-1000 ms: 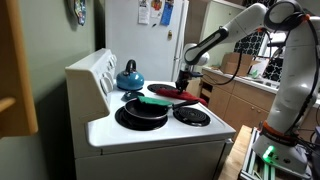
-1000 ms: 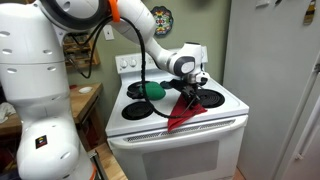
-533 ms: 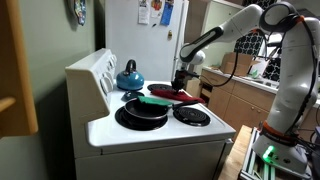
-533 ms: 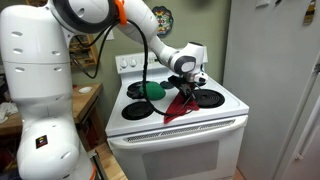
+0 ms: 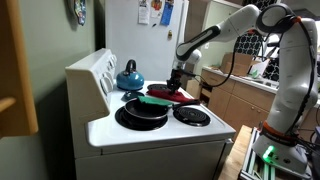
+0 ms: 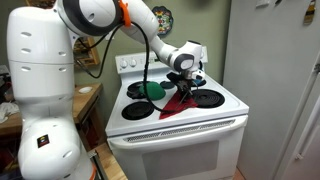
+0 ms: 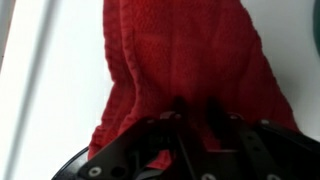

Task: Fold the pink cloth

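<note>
The pink cloth [image 6: 174, 101] is a reddish fabric lying on the white stove top, its lower tip near the front edge. In an exterior view it lies flat between the burners [image 5: 176, 95]. My gripper [image 6: 184, 81] is opening at the cloth's upper end, a little above the stove; it also shows in an exterior view [image 5: 180, 80]. In the wrist view the cloth [image 7: 185, 55] fills the middle and runs away from my gripper [image 7: 195, 128], whose dark fingers are opening over it.
A green item [image 5: 156, 100] lies over a black pan [image 5: 140, 114] beside the cloth. A blue kettle [image 5: 129, 75] stands at the back. Dark burners [image 6: 209, 98] flank the cloth. A fridge [image 5: 140, 35] stands behind the stove.
My gripper has moved toward the back of the stove with the cloth in it. The cloth's hanging tip has drawn back from the front edge.
</note>
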